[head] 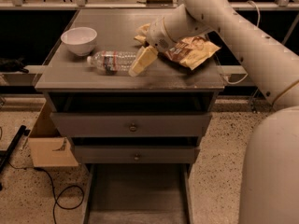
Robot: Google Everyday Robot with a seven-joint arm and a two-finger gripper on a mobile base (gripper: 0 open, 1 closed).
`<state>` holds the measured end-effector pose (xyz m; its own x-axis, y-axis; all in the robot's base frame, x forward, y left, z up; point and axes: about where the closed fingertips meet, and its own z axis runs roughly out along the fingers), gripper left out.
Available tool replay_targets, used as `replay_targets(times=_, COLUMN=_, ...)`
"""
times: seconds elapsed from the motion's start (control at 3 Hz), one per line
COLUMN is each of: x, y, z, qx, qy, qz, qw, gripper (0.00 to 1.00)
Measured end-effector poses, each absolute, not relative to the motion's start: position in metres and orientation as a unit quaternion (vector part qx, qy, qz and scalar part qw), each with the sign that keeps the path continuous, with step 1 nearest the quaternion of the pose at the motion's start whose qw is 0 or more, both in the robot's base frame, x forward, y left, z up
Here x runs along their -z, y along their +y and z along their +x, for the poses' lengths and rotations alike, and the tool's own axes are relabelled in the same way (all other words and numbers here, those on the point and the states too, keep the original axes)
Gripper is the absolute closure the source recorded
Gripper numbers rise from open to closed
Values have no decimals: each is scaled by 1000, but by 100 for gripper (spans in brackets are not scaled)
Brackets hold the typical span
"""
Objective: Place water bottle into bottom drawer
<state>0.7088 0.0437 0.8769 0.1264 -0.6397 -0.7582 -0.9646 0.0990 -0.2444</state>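
Jaws at water bottle (pixel 112 62) base | arm slanting down to cabinet top (pixel 187 78)

I'm seeing my cream gripper (pixel 142 62) at the clear water bottle (pixel 110 61) wearing a red-and-dark label, white bowl (pixel 79 40), tan-and-brown snack bag (pixel 194 50), grey cabinet (pixel 117 27), plain grey bottom drawer (pixel 138 195), speckled beige floor (pixel 219 171)

A robot lab: floor cables (pixel 53 190), jaws over the cabinet top (pixel 187 78).

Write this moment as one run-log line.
water bottle: lying on cabinet top | gripper: at bottle's base end | bottom drawer: open
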Motion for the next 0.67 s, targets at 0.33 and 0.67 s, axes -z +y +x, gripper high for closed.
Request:
replay_targets(times=0.33, x=-866, y=47, z=711, qx=-205, qy=633, qz=-642, qw=380, gripper=0)
replay_targets(times=0.67, x=-849, y=49, z=717, qx=-211, qy=642, qz=-640, qw=367, gripper=0)
